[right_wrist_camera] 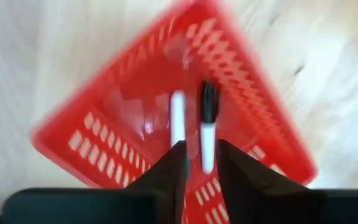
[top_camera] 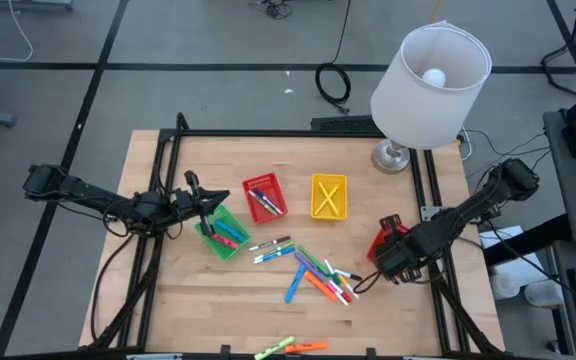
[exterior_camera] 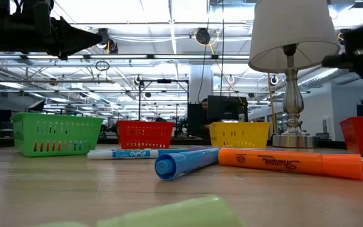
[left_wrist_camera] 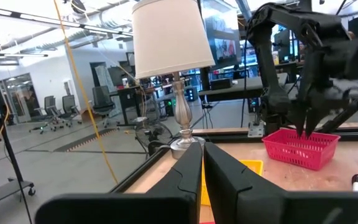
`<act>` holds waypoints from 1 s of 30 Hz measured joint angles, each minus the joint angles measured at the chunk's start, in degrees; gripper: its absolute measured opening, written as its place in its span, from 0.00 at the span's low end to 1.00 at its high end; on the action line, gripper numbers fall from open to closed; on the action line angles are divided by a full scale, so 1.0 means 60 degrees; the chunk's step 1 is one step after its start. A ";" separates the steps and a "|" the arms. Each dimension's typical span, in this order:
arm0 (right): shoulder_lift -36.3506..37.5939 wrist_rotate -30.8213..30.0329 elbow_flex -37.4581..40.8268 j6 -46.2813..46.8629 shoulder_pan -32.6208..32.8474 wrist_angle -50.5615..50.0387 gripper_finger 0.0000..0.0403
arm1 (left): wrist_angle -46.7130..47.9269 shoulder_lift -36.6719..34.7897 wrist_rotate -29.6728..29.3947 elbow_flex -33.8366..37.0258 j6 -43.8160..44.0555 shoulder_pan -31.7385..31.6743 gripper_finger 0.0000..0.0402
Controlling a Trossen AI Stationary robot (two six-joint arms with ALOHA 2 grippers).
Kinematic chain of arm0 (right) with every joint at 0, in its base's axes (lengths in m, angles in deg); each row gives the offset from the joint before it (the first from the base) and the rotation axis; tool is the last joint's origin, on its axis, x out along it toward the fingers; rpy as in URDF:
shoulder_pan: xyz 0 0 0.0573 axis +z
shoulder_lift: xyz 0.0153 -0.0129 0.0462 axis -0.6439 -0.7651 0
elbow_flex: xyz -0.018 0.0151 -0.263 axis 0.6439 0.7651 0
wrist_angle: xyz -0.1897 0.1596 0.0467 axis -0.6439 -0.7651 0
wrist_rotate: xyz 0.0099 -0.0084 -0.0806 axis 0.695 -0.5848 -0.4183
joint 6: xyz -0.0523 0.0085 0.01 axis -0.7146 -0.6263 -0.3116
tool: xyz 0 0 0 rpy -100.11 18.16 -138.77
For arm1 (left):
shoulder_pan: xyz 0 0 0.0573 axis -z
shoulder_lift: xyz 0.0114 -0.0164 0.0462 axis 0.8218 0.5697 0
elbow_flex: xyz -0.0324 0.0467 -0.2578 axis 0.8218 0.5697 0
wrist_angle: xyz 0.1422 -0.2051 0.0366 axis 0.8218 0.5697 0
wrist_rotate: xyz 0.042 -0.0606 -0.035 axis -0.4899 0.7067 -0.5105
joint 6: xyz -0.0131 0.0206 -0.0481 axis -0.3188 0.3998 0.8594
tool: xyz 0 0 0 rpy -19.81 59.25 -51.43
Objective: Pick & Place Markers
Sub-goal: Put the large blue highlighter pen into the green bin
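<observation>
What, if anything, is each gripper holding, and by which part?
Left gripper: nothing, fingers shut over the green basket. Right gripper, above a red basket: nothing between its fingers.

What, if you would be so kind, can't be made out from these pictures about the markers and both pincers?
- High view: the right pincer covers the red basket under it, hiding its contents.
- Right wrist view: blur; the white marker is unclear.
- High view: marker colours in the green basket are partly hidden by the left pincer.
</observation>
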 joint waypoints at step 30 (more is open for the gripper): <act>1.2354 -0.2255 0.5047 -0.4276 0.0592 0.9887 0.00 | 0.0156 0.0000 -0.0001 0.0000 -0.0130 -0.0001 0.06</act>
